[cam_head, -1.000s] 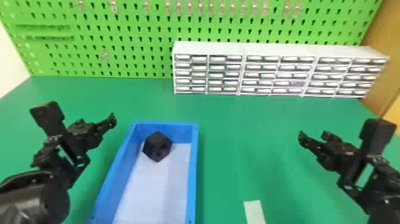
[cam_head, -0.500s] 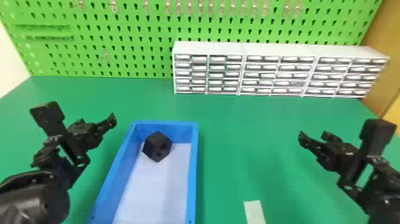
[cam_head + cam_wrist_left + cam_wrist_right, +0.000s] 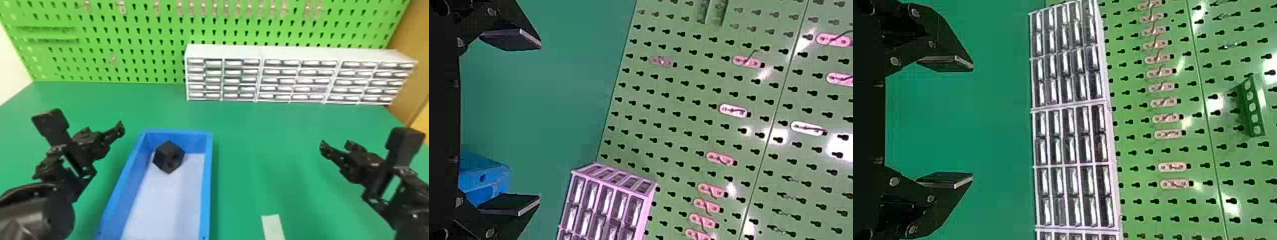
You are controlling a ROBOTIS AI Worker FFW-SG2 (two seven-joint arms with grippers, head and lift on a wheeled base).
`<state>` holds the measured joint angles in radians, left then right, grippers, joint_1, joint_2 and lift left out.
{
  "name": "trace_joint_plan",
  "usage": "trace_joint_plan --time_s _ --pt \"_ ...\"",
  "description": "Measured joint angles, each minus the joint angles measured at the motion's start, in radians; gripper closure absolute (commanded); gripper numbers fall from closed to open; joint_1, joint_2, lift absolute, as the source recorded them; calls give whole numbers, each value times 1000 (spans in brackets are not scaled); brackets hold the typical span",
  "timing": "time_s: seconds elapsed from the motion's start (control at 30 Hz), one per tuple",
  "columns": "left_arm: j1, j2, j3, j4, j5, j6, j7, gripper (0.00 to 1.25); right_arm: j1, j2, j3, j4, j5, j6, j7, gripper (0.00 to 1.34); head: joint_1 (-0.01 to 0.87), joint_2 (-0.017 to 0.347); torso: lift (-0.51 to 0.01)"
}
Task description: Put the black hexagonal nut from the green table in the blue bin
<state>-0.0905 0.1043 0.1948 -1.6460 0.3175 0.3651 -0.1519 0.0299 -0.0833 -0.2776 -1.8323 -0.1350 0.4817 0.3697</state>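
Note:
The black hexagonal nut (image 3: 169, 157) lies inside the blue bin (image 3: 206, 185), near its far end, on the white bottom. Left of the bin, above the green table (image 3: 249, 140), is my left gripper (image 3: 105, 131). In the left wrist view the left gripper (image 3: 536, 125) has its fingers wide apart with nothing between them, and a corner of the blue bin (image 3: 491, 172) shows beside one finger. My right gripper (image 3: 335, 148) is well to the right of the bin. In the right wrist view the right gripper (image 3: 972, 124) stands open and holds nothing.
Along the table's back stands a white drawer cabinet (image 3: 261, 54), before a green pegboard (image 3: 137, 41) with hooks. A pale strip (image 3: 273, 226) lies on the table to the right of the bin, near the front edge of the head view.

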Motion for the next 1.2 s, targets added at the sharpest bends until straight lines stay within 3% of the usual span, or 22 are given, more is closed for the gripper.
trace_joint_plan --time_s 0.63,0.87,1.2 --pt "-2 0 0 0 0 0 0 186 -5 -4 -8 3 -5 2 15 479 666 32 -100" --pt "-2 0 -1 0 0 0 0 186 -28 -4 -36 52 -20 -30 94 479 666 32 -100" --pt "-3 0 -2 0 0 0 0 186 -53 -3 -47 80 -20 -47 102 478 666 32 -100"
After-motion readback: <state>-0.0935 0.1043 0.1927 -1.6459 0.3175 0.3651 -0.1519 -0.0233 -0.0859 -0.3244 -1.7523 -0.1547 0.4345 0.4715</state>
